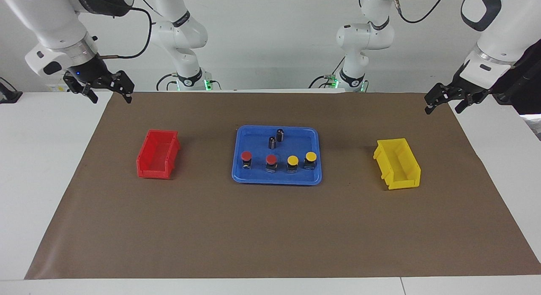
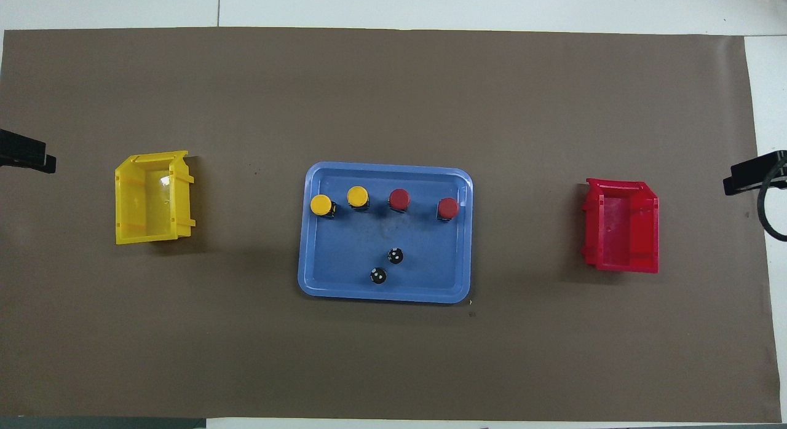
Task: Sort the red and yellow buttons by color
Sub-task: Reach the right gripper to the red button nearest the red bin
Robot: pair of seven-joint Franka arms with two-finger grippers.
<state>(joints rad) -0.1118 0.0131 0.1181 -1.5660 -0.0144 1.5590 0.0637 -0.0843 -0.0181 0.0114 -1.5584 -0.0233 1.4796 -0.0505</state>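
From my console the biggest thing is the brown mat (image 1: 270,227) covering the table, with the blue tray (image 1: 241,172) at its middle. The red bin (image 1: 157,156) sits toward the right arm's end of the table, the yellow bin (image 1: 398,165) toward the left arm's end; both look empty and well apart from the tray.

All four buttons stand upright in a row along the tray edge farthest from the robots: one red button (image 1: 246,158) at the red-bin end, a second red one (image 1: 271,162) beside it, then a yellow button (image 1: 292,163) and the last yellow one (image 1: 311,159) at the yellow-bin end. Two dark cylinders (image 1: 276,139) stand in the tray nearer the robots; I leave those alone.

The right gripper (image 1: 109,92) hangs over the mat edge at its own end, fingers apart and empty. The left gripper (image 1: 444,104) hangs over the mat edge at its end, fingers also apart, nothing held.

I judge sorting hasn't begun: no button is in a bin. The next move, as I read it, calls for one arm to swing in over the tray, come straight down on the outermost button of its colour, and close on the dark body below the cap without bumping its close neighbour
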